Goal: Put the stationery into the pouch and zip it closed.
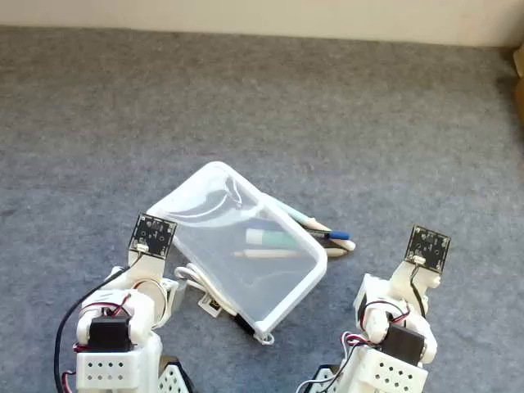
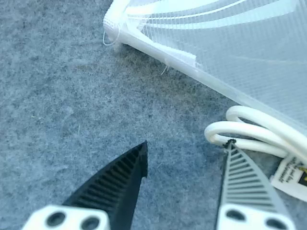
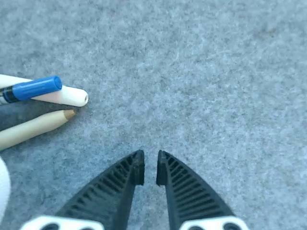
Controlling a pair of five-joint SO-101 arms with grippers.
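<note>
A translucent white pouch point(image 1: 237, 250) lies slanted on the grey carpet between the two arms. Through its wall I see a green marker point(image 1: 270, 238) and a cream pencil point(image 1: 266, 255); whether they lie inside or beneath it I cannot tell. A teal pen point(image 1: 295, 214) and a blue-capped pen point(image 1: 332, 237) stick out past its right side. My left gripper point(image 2: 187, 146) is open just above the carpet, close to the pouch's edge point(image 2: 192, 64) and its white cord loop point(image 2: 254, 132). My right gripper point(image 3: 149, 158) is slightly open and empty, a short way from the blue-capped pen point(image 3: 33, 89) and a cream pencil point(image 3: 33, 125).
Grey carpet point(image 1: 344, 115) stretches widely behind and to both sides of the pouch. A small label point(image 2: 292, 175) hangs on the cord by the left gripper. A pale wall strip point(image 1: 262, 16) runs along the far edge, with a brown object point(image 1: 519, 74) at far right.
</note>
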